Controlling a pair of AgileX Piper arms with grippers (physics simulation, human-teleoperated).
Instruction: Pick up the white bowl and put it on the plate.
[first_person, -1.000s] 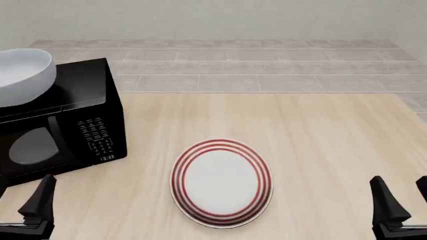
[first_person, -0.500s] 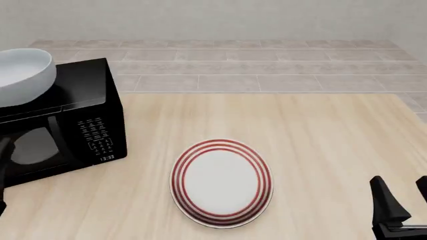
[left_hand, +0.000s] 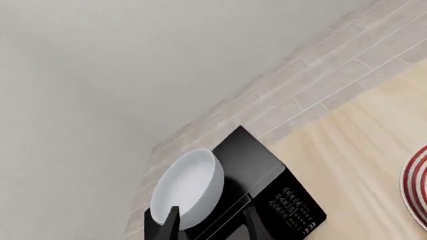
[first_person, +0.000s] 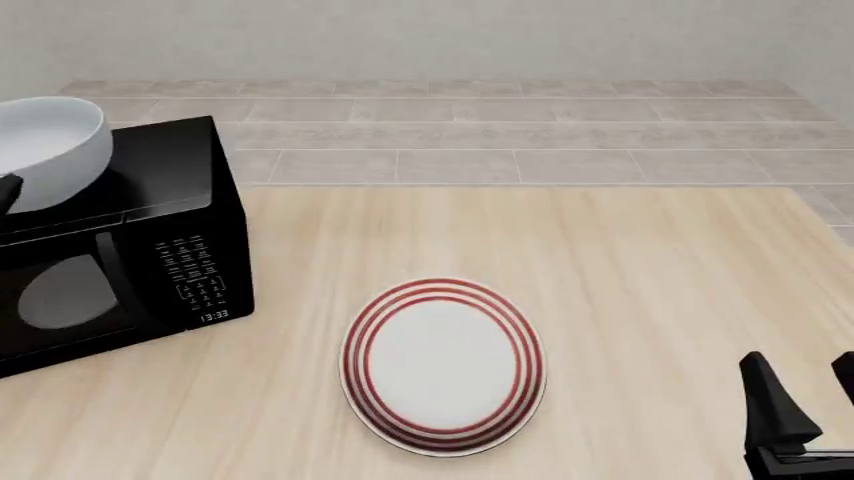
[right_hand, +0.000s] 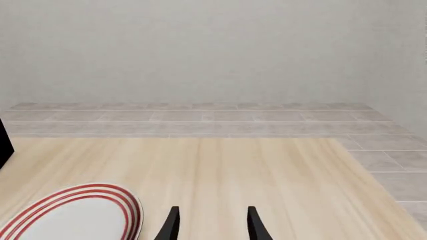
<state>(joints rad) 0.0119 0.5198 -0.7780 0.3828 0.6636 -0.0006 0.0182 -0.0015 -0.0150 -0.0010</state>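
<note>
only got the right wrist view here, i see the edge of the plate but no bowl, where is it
observer: the white bowl sits on top of the black microwave, at the far left of the table in the front view.
operator: has the left gripper got it
observer: no, the left gripper is open and grips nothing; in its wrist view it points toward the bowl and microwave.
</note>
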